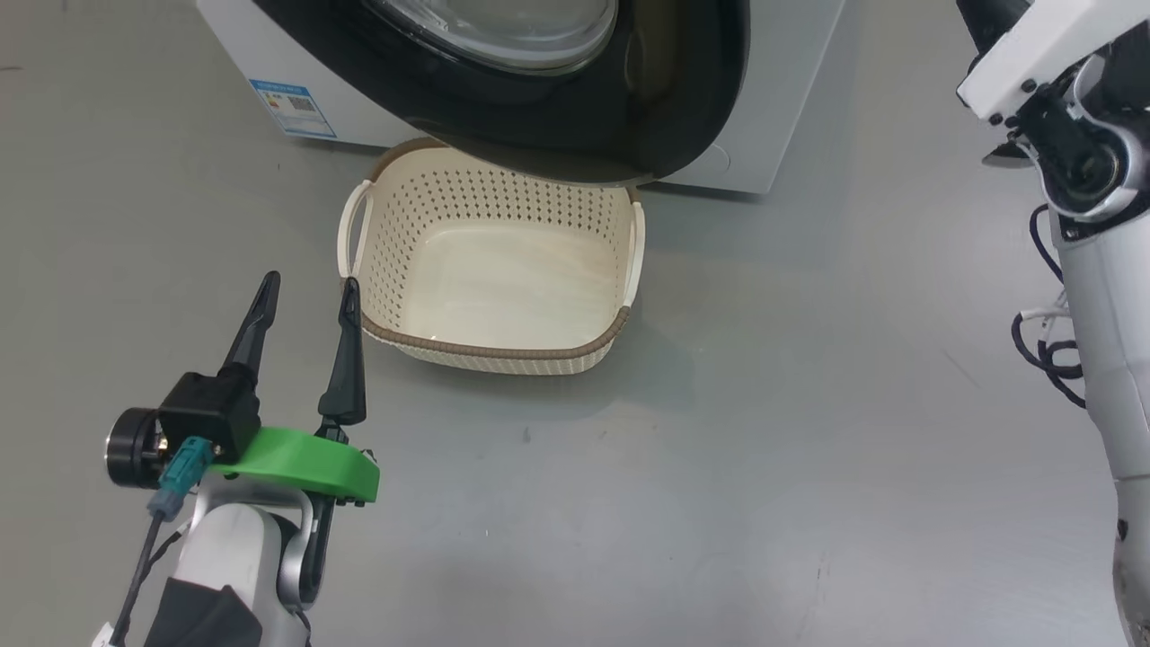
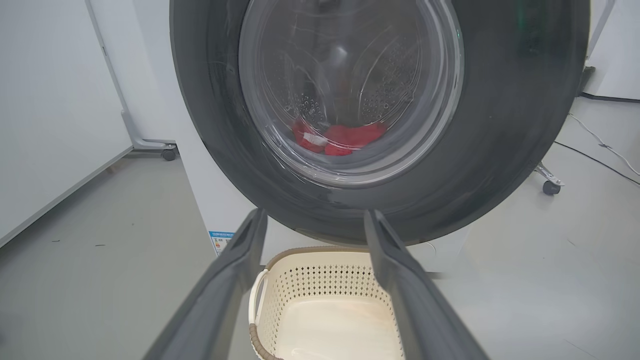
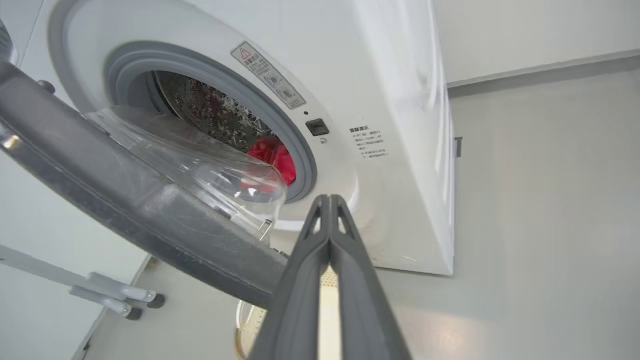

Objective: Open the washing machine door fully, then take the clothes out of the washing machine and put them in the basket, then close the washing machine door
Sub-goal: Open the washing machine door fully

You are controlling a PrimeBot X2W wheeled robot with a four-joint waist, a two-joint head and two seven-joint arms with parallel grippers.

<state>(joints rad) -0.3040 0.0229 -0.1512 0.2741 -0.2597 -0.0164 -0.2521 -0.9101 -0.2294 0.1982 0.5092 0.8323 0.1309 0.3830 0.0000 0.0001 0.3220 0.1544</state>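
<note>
Head view: the left end effector (image 1: 310,283) hovers over the grey floor (image 1: 764,467) at lower left, fingers spread wide and holding nothing, one tip just beside the basket (image 1: 503,349). The basket stands on the floor, its bare cream bottom showing. The black rim of the washing machine door (image 1: 539,117) overhangs its far edge, with the white washing machine (image 1: 773,108) behind.

Left wrist view: between the spread fingers, the basket sits below the door. Through the glass, red clothes (image 2: 345,140) lie low in the drum (image 2: 385,85).

Right wrist view: the right end effector (image 3: 327,198) has its fingers pressed together, gripping nothing (the door stands partly swung out). Its tips point at the machine's front below the grey-ringed mouth (image 3: 300,145), where the clothes show.
</note>
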